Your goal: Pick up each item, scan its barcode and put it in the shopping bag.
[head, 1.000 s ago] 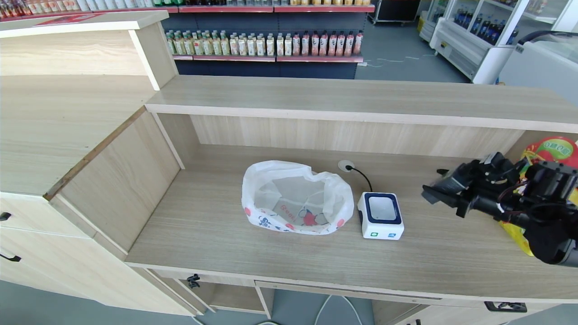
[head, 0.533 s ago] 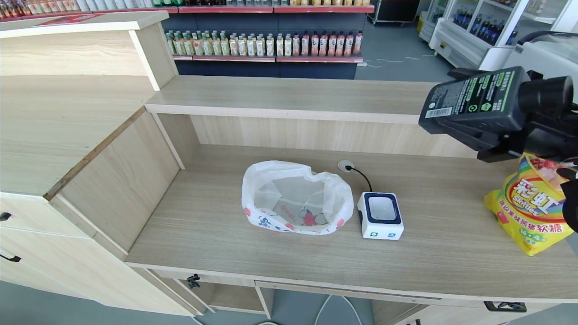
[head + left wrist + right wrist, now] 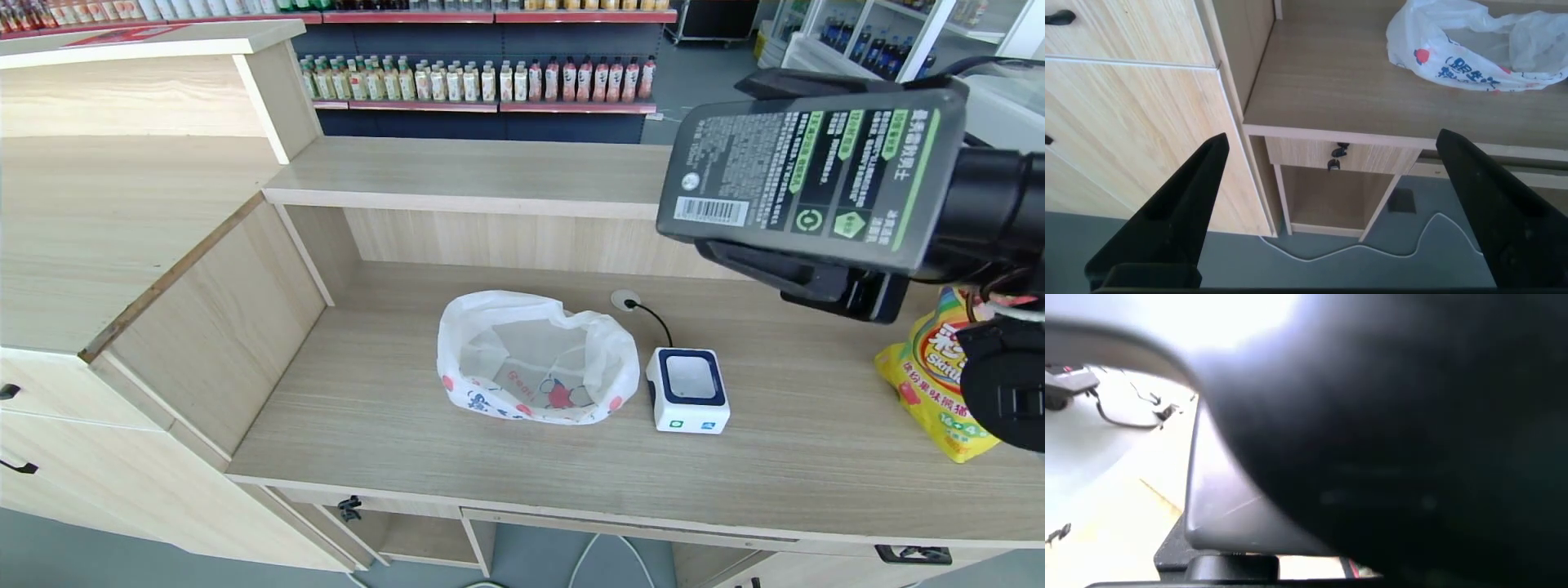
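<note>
1. Bottle (image 3: 849, 171) of dark grey plastic, flat-sided and slab-like, printed label and white barcode patch turned upward; held high over right end of counter (image 3: 408, 425), well clear of its surface.
2. Right gripper (image 3: 739, 167) clamped on bottle, one black finger along far edge, other along near edge.
3. Shopping bag (image 3: 539, 359) of thin white plastic film, crinkled and slumped, red and blue print on its sides, mouth gaping upward; resting mid-counter, just left of scanner (image 3: 688, 388).
4. Scanner a small white box with rounded corners and a dark-framed glass window on top; thin black cable (image 3: 653, 320) curving from its far side to a round grommet (image 3: 626, 300) set in counter.
5. Pouch (image 3: 939, 384) of glossy yellow foil with rainbow print, at far right of counter, partly hidden behind right arm.
6. Left gripper (image 3: 1347, 212) spread wide, black tapered fingers well apart, nothing between them; hanging low before near-left front of counter.
7. Counter of pale wood-grain laminate, smooth and matte, with raised shelf along far side.
</note>
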You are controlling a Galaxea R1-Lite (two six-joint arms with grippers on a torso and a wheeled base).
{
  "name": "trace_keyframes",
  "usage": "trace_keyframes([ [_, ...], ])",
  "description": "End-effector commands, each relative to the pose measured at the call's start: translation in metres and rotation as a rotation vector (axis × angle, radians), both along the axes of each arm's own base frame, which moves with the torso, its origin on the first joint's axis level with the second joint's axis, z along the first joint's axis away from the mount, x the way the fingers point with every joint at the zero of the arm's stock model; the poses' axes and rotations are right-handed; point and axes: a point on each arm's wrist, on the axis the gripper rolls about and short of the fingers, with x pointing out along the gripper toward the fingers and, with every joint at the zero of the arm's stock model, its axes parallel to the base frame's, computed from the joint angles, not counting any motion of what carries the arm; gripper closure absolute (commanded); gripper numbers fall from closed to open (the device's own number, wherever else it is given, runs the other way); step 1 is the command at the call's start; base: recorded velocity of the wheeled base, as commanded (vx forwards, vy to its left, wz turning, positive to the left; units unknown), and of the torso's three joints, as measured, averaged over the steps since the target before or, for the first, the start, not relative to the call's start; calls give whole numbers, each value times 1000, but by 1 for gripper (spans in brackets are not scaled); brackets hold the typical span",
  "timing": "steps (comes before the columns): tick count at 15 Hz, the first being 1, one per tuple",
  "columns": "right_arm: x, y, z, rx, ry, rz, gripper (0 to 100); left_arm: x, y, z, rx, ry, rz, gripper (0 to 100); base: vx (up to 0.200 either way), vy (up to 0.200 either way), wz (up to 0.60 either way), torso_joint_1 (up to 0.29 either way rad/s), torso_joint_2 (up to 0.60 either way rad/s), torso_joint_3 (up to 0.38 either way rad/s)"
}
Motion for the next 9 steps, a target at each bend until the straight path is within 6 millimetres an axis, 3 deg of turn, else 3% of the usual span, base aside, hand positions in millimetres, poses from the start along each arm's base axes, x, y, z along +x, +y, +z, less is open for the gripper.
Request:
trace_keyframes([
  [1, -5, 31, -12, -14, 16, 98, 100, 0, 0, 0, 0, 0, 0, 0, 0, 0, 0, 0, 0, 0],
  [5, -15, 63, -26, -36, 45, 203, 100, 0, 0, 0, 0, 0, 0, 0, 0, 0, 0, 0, 0, 0],
  [9, -20, 77, -37, -53, 67, 245, 100, 0, 0, 0, 0, 0, 0, 0, 0, 0, 0, 0, 0, 0],
])
